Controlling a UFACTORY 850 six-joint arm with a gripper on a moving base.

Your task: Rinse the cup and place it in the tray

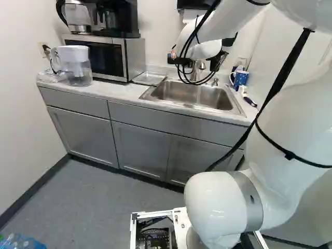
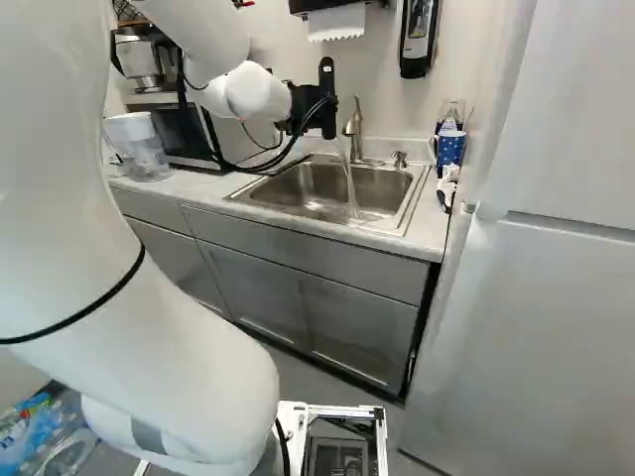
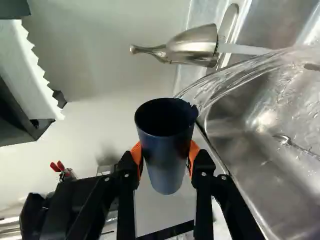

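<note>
Cup, dark blue, tapered: gripped from two sides by black fingers with orange pads, held near the edge of the stainless-steel sink.

Left to right, from the left base view:

Shallow silvery tray, on the pale counter between microwave and sink. Likely destination. Setting down on its rim could tip the cup; letting go before the base sits flat would do the same.

Basin next. Clear water arcs between cup rim and basin; whether poured out or glancing off cannot be told. Wet walls might slip against the pads, more so if knocked. Inside too dark to judge; leftover water could spill on the way to the tray.

Brushed-metal faucet beside the cup: a careless turn might strike it, twisting the grip.

Blue patterned mug beyond, well apart; low risk.
</note>
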